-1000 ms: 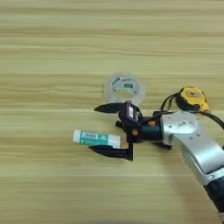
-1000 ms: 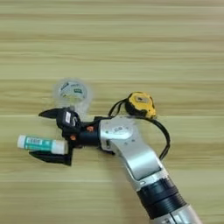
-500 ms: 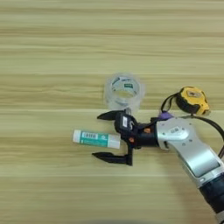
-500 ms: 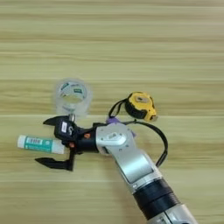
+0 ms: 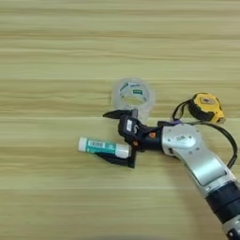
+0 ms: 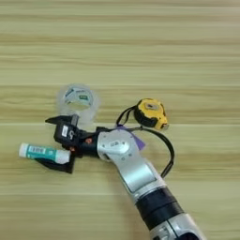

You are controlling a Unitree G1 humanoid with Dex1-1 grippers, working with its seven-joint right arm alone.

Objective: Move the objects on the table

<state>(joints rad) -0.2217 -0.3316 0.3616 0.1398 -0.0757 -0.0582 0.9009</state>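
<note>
My gripper, jaws spread wide at centre frame, straddles the right end of the glue stick, lined up to clamp it.

Looks like an office desk or a lab test bench, honestly can't tell which. All you get is a light-brown wooden table with horizontal plank grain filling the whole frame, no walls or floor showing. The stuff on it is plain stationery and desk clutter: 1 clear tape roll around the middle, a white-and-teal glue stick left of center, and a yellow-and-black tape measure with a black cord at center right. The silver robot forearm coming in from the lower right pushes it toward lab for me.
</note>
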